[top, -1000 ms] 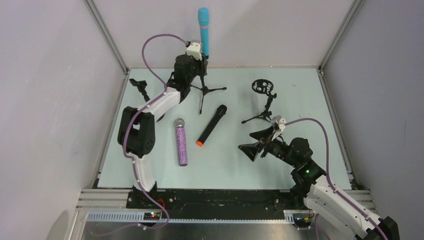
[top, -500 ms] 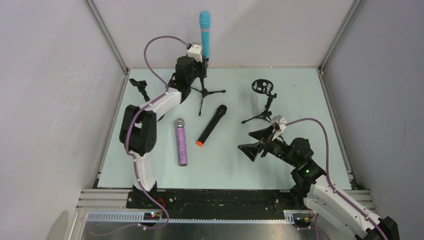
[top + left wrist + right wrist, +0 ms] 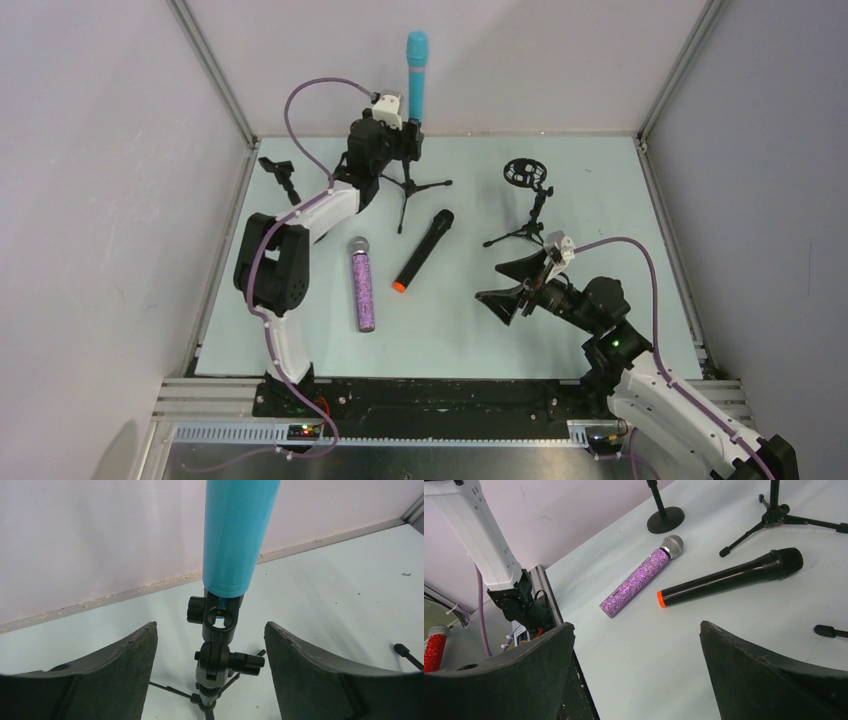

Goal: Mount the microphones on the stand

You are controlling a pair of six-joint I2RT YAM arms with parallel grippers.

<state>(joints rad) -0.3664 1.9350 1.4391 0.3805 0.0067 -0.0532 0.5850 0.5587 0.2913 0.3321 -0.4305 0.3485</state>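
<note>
Microphones on the table, three: one apparently mounted, two outstanding.
Nearest: right gripper, jaws apart, holding nothing.
Mid-table: purple glitter mic and black mic, both lying flat, unmounted.
Far: turquoise mic upright in tripod stand clip. Left gripper jaws apart either side, not touching.
Ring-topped stand vacant.

purple mic flat | black mic flat, just beside | pincer spread, holding nothing
</note>
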